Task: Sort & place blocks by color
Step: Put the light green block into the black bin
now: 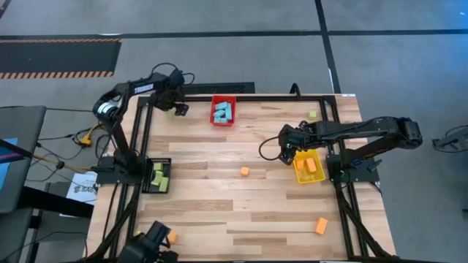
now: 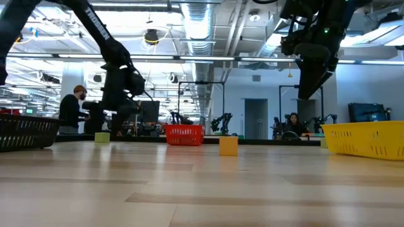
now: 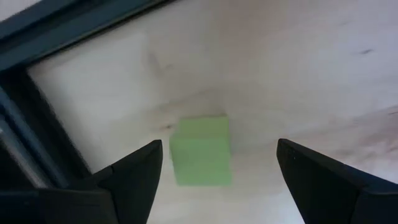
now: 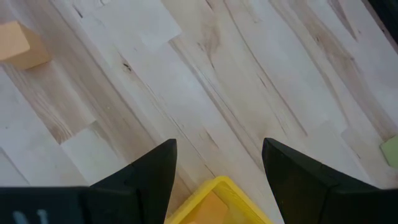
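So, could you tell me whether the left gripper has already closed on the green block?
No, the left gripper is open, its fingers either side of the green block without touching it.

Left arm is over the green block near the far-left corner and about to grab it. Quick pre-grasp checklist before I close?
1. Left gripper jaws open: ok.
2. Green block between the jaws: ok, though nearer one finger.
3. Block flat on the table, nothing touching it: ok.
4. Black bin has room: ok.
5. Right gripper out of the way, open and empty beside the yellow bin: ok.
6. Jaws low enough: cannot tell.
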{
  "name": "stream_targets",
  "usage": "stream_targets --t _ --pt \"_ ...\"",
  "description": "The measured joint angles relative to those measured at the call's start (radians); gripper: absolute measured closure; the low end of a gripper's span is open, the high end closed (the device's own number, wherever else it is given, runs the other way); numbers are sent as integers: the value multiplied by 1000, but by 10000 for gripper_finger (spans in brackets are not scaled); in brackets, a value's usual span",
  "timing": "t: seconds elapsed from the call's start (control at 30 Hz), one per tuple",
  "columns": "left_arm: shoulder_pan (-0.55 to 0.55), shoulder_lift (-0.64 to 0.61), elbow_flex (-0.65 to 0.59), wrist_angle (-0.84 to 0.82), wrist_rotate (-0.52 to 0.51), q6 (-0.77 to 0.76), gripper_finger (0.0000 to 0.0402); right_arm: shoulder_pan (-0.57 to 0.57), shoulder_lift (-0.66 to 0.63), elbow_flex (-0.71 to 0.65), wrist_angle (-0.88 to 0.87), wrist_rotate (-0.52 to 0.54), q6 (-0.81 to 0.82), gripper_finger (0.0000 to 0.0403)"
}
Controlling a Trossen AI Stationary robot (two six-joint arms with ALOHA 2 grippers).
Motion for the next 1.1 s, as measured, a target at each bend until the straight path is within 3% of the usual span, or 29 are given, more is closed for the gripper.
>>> stream_targets --t 0.3,0.6,0.97,1.1 --pt "1 63 54 -113 -4 -1 108 4 0 0 -1 0 -22 143" --pt "15 73 56 -95 -33 -17 195 15 0 0 2 0 -21 143" --pt "30 71 58 -58 38 30 294 72 0 0 0 0 13 143" --pt "25 44 58 -65 48 66 298 85 0 0 1 0 24 143"
